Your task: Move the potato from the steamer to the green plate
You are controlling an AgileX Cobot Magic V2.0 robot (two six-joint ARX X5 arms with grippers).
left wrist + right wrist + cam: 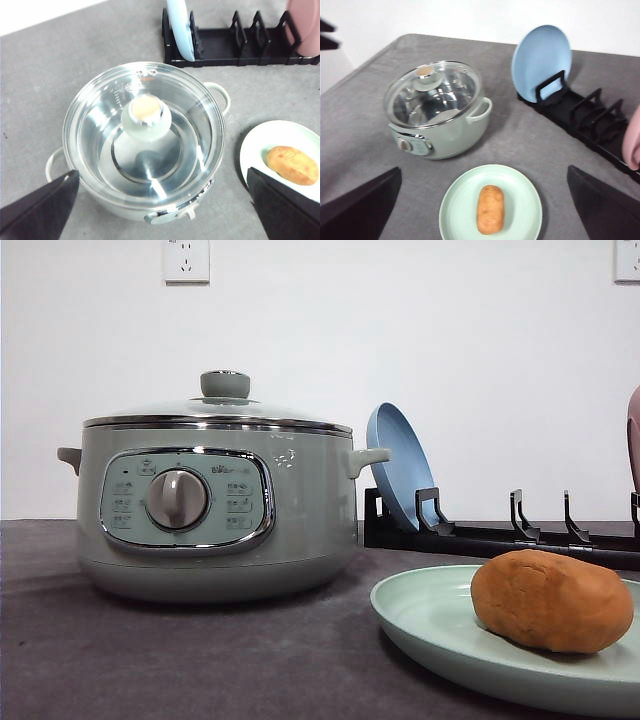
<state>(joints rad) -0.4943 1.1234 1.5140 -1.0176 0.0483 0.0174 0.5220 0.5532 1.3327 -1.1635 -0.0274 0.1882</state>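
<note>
Already the potato (490, 209) rests on the green plate (457, 212) beside the lidded steamer (440, 131); firm, rough-skinned, I'd grip its middle. Both my grippers hang spread, empty.

Steamer (215, 505): small pale logo on body beside control panel (186, 500), too small to read. Panel carries icon buttons with tiny captions around dial (177, 499), illegible. Faint graduation marks inside pot wall, unreadable.
</note>
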